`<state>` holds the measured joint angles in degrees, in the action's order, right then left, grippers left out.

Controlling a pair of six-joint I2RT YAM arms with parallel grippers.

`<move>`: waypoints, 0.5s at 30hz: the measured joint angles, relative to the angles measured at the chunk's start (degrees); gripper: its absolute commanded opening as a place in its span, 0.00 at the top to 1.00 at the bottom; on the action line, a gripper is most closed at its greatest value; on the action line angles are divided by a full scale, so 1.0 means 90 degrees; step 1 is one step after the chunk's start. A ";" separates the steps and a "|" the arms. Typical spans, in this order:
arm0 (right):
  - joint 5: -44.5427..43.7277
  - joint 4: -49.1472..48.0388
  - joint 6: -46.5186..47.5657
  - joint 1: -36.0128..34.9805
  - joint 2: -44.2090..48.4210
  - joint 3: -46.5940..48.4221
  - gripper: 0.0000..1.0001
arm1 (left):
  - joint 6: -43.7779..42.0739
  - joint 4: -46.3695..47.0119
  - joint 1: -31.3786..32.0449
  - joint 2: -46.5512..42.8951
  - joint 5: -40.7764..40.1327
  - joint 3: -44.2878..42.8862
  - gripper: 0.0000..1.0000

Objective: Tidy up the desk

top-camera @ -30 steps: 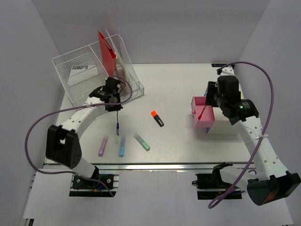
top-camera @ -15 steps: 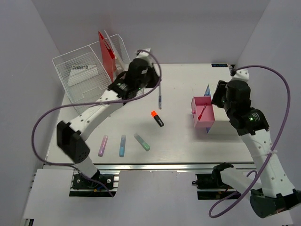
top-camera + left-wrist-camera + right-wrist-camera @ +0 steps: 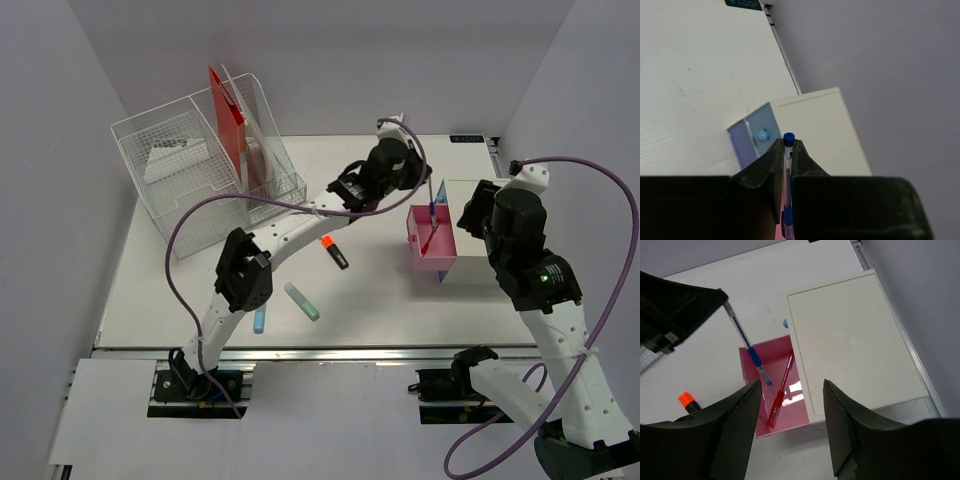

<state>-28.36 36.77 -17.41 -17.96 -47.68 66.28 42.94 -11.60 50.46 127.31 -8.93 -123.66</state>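
My left gripper (image 3: 788, 144) is shut on a blue pen (image 3: 788, 150) and holds it, tip down, over the open pink drawer (image 3: 790, 412) of the small white drawer box (image 3: 850, 350). In the top view the left gripper (image 3: 424, 196) reaches across the white desk (image 3: 380, 290) with the blue pen (image 3: 431, 212) above the drawer (image 3: 432, 262). A red pen (image 3: 781, 399) lies inside the drawer. My right gripper (image 3: 792, 390) is open and empty, raised above the drawer and the box.
An orange-capped black highlighter (image 3: 335, 252), a green one (image 3: 301, 301) and a blue one (image 3: 259, 320) lie on the desk's middle and front left. A clear mesh organizer (image 3: 190, 170) with a red folder (image 3: 225, 110) stands at the back left.
My left arm has swung right across the desk, carrying the blue pen from the left side to above the pink drawer. My right gripper has drawn back a little to the right.
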 measured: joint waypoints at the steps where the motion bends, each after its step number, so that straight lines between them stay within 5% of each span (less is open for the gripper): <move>1: -0.0022 0.0005 -0.0010 0.0000 0.0002 -0.0017 0.42 | 0.0015 0.0046 0.0090 0.0121 -0.0066 -0.0109 1.00; 11: -0.0219 0.0012 -0.0019 0.0002 -0.0056 -0.0066 0.40 | 0.0022 0.0410 0.0461 0.0372 -0.0223 -0.0002 1.00; 15: -0.0296 0.0012 -0.0022 0.0012 -0.0095 -0.0073 0.37 | 0.0015 0.0308 0.0476 0.0372 -0.0221 0.0345 0.69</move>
<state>-31.03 36.88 -17.61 -17.85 -48.53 65.63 43.07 -8.82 54.74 130.65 -10.92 -120.55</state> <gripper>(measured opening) 0.621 0.197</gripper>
